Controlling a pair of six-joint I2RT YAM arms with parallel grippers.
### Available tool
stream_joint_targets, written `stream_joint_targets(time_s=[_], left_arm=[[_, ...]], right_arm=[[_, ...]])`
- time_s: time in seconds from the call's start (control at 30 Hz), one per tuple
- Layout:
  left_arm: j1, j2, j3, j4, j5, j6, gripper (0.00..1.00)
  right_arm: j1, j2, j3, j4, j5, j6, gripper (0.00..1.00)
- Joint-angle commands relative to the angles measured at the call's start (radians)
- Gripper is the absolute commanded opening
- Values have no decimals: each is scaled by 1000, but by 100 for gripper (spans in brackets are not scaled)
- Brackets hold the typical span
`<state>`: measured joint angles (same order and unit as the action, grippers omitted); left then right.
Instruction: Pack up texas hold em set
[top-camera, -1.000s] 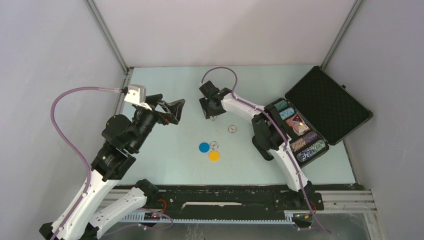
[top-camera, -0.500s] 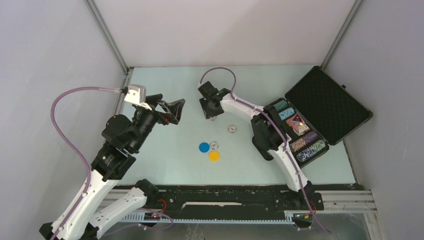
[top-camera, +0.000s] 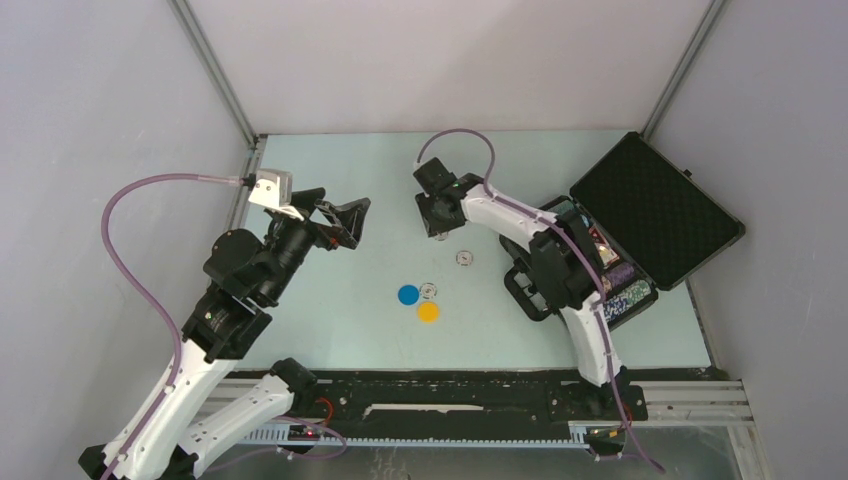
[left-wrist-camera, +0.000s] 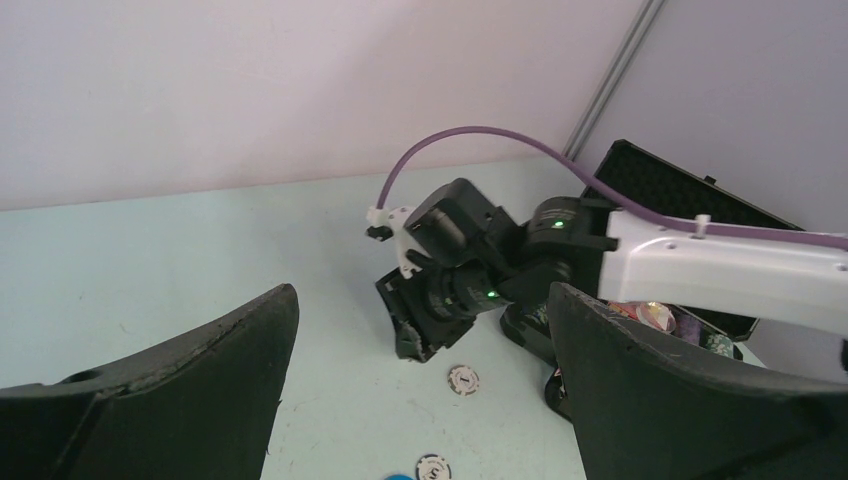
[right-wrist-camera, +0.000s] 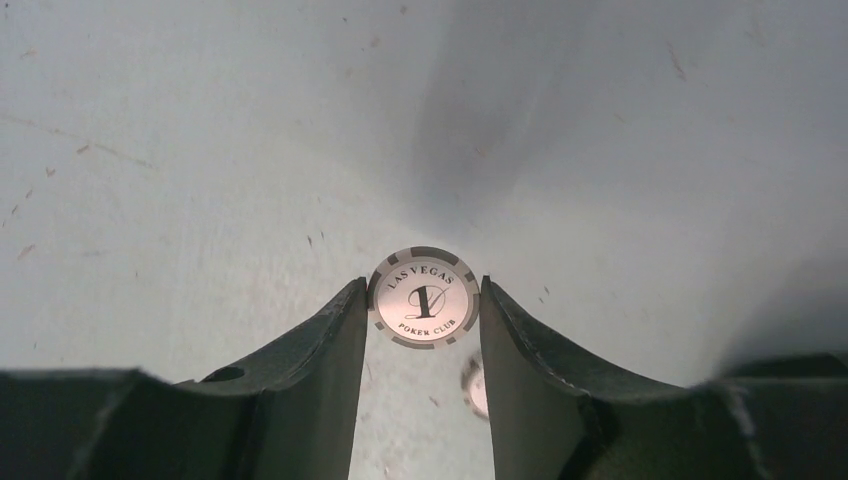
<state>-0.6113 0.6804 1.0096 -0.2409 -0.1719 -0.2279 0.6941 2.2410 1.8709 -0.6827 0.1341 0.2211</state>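
Gripping 1 loose chip, with the case open at the right.

My right gripper (right-wrist-camera: 422, 290) is closed partway, its 2 black fingers (right-wrist-camera: 335, 340) pressing on opposite edges of a round white-and-grey poker chip (right-wrist-camera: 422, 300) printed "Las Vegas Poker Club". The chip looks lifted clear of the pale table (top-camera: 340, 170), well apart from the black rectangular foam-lined hard case (top-camera: 655, 205), which lies open at the table's right side with rows of coloured chips (top-camera: 632, 292) in its tray. My left gripper (top-camera: 350, 224) hovers at its widest, holding nothing. On the table lie a loose grey-and-white chip (top-camera: 464, 258), a second loose chip (top-camera: 428, 291), a blue disc (top-camera: 408, 294) and a yellow disc (top-camera: 428, 311). I judge the held chip light, rigid and slick-rimmed. Pinched across its width it could pivot or squirt out, so I want a firm, centred hold and gentle travel.
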Motion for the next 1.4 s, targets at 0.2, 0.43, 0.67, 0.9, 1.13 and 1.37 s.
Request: stream_joint_targets(time_s=[0.2,0.43,0.67,0.9,1.13,1.37], left_arm=[[-7,3,-29,38,8,-4,100],[-7,10,-28,38,10,-5,100],[-7,17,-29,38,9,-5,100],[-7,20,-30,38,12,-7,100],[-7,22,-30,38,10,-5,100],[-7,24,-30,38,12,-7,100]], right_arm=[[-31,-270,-322,110,23,38,51],[-33,-273,-379,110,53,44,51],[-34,-257,-383,113,53,44,51],[-39,-246,-392,120,53,45,52],[-38,-239,-408,127,38,57,53],[-38,-238,-428,131,44,67,54]])
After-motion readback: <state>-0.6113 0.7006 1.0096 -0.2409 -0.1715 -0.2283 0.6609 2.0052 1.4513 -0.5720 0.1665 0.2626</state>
